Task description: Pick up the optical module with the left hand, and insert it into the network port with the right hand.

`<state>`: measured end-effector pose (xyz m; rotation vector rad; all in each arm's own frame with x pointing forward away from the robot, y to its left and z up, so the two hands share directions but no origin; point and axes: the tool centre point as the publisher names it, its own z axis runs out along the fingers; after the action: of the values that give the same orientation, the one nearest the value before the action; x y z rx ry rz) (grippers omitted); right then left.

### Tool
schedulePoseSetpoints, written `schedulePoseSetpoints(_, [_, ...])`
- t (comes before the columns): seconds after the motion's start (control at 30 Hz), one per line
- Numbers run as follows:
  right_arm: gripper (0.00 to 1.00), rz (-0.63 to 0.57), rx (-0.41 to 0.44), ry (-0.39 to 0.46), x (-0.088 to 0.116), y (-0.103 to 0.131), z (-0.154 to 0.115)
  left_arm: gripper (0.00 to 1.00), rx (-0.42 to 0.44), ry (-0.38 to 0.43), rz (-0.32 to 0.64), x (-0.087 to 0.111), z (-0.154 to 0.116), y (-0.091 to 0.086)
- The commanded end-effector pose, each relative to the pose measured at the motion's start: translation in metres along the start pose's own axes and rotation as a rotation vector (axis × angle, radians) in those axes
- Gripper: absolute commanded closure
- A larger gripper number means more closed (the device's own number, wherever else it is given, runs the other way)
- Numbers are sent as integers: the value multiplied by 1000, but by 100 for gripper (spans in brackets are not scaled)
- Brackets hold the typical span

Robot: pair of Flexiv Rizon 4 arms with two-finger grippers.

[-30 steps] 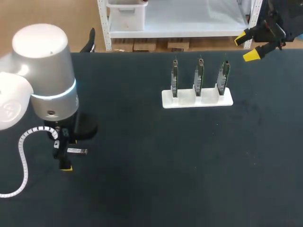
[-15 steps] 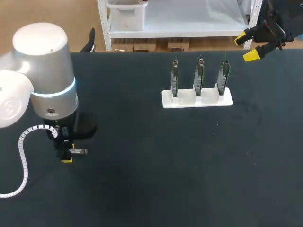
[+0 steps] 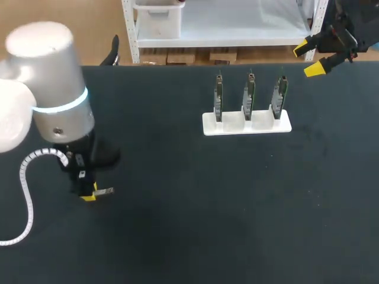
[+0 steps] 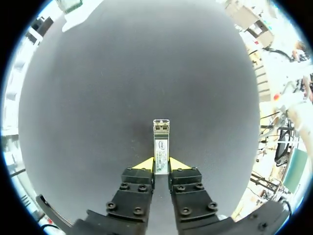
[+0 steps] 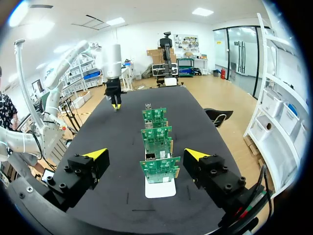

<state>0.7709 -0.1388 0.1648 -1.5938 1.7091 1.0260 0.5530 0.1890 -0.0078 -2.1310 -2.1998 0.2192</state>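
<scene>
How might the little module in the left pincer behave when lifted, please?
Probably stiff: the module juts straight from the left pincer without sagging. Boxy sides suggest no rolling. Gripped at one end, it might pivot.

A black table [image 3: 189, 225] bears a white stand [image 3: 247, 123] holding three boards [image 3: 249, 94].

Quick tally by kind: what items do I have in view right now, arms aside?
Optical module, held in the left gripper: 1
Green circuit boards, upright in the stand: 3
White stand: 1
Total: 5
</scene>
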Motion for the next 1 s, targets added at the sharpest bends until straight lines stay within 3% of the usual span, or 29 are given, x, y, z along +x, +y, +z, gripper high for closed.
schedulePoseSetpoints(0.03, [0, -2, 6, 0, 0, 2, 0, 100, 50, -262, 49, 4, -23, 4])
schedulePoseSetpoints(0.13, [0, -2, 6, 0, 0, 2, 0, 100, 44, -361, 86, -8, -44, 5])
schedulePoseSetpoints(0.23, [0, -2, 6, 0, 0, 2, 0, 100, 32, -408, 125, -20, -63, 6])
schedulePoseSetpoints(0.87, [0, -2, 6, 0, 0, 2, 0, 100, 32, -408, 125, -20, -63, 6])
schedulePoseSetpoints(0.93, [0, -2, 6, 0, 0, 2, 0, 100, -6, -469, 92, -30, -62, -1])
schedulePoseSetpoints(1.0, [0, -2, 6, 0, 0, 2, 0, 100, -75, -524, 97, -52, -73, 6])
